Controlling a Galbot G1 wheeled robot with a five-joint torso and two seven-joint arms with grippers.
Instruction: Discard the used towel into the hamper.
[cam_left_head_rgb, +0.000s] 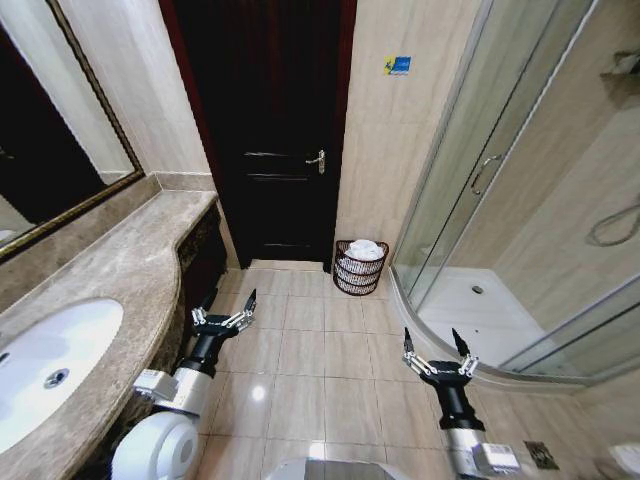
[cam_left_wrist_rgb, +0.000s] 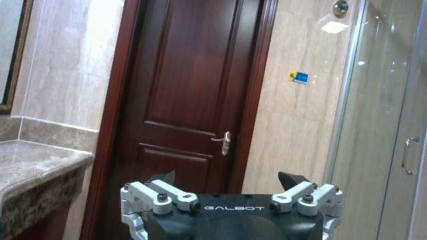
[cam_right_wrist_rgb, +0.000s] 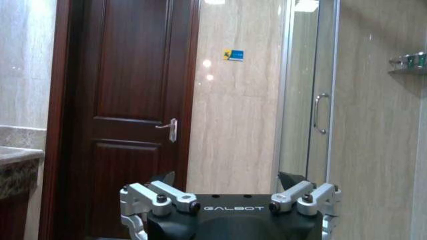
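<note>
The hamper (cam_left_head_rgb: 359, 268) is a small reddish-brown wire basket on the floor by the tiled wall, between the dark door and the shower. A white towel (cam_left_head_rgb: 365, 250) lies bunched inside it, showing above the rim. My left gripper (cam_left_head_rgb: 228, 304) hangs open over the floor tiles beside the vanity, well short of the hamper. My right gripper (cam_left_head_rgb: 437, 344) is open too, nearer the shower's curved base. Both are empty. In the wrist views the left gripper (cam_left_wrist_rgb: 229, 177) and the right gripper (cam_right_wrist_rgb: 227, 176) face the door with their fingers spread.
A marble vanity counter (cam_left_head_rgb: 130, 255) with a white sink (cam_left_head_rgb: 40, 362) runs along my left. The dark wooden door (cam_left_head_rgb: 265, 130) stands shut ahead. A glass shower enclosure (cam_left_head_rgb: 520, 200) with a raised curved base takes up the right. Tiled floor (cam_left_head_rgb: 320, 350) lies between.
</note>
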